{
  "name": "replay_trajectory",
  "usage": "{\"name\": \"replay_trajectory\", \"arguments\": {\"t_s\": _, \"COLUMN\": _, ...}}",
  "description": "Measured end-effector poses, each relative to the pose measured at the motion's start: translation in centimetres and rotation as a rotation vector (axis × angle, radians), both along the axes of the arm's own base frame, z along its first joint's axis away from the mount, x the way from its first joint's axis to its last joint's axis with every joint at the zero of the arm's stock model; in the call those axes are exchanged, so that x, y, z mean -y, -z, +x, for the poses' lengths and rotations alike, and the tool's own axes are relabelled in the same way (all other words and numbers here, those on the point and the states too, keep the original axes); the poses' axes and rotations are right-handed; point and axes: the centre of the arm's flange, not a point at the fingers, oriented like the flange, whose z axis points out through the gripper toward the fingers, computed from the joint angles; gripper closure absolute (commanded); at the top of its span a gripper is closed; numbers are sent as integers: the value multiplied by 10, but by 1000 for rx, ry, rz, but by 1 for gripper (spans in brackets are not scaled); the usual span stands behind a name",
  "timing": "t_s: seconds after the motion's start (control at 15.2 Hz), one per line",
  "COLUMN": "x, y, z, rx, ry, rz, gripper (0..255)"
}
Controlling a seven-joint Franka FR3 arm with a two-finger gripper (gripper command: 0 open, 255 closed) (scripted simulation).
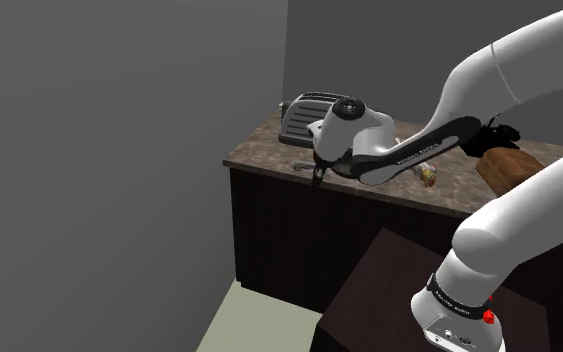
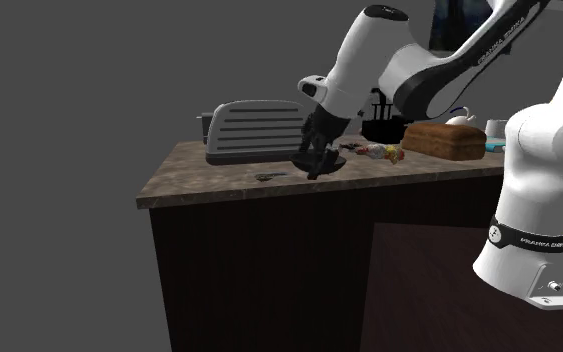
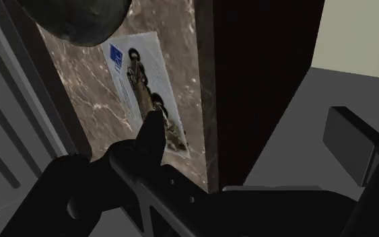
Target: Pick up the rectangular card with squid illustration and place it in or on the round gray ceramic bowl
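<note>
The squid card (image 3: pixel 128 67), a pale rectangle with a blue corner and a brown squid drawing, lies flat on the marbled counter (image 3: pixel 80 101) close to its front edge. My gripper (image 3: pixel 248 131) is open and low over that edge. One finger (image 3: pixel 149 131) rests over the card's near end, while the other (image 3: pixel 349 138) hangs out past the counter's edge. The dark round bowl (image 3: pixel 80 17) sits just beyond the card's far end. In the shoulder view the gripper (image 1: pixel 319 177) is at the counter's front edge, with the card (image 1: pixel 300 167) showing as a thin sliver beside it.
A grey ribbed appliance (image 1: pixel 307 115) stands at the counter's back, close beside the bowl and card. A brown loaf (image 2: pixel 445 138) and a small bottle (image 2: pixel 385 152) lie farther along the counter. The dark cabinet front (image 1: pixel 289 240) drops below the edge, and my stand (image 1: pixel 399 300) is below.
</note>
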Motion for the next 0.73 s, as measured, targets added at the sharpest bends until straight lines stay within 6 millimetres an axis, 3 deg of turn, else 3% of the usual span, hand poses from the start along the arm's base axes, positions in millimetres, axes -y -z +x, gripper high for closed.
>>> {"name": "replay_trajectory", "arguments": {"t_s": 0.53, "x": 1, "y": 50, "z": 63, "rx": 172, "ry": -131, "rz": -206, "gripper": 0}}
{"name": "replay_trajectory", "arguments": {"t_s": 0.73, "x": 10, "y": 62, "z": 74, "rx": 185, "ry": -140, "rz": -218, "gripper": 0}}
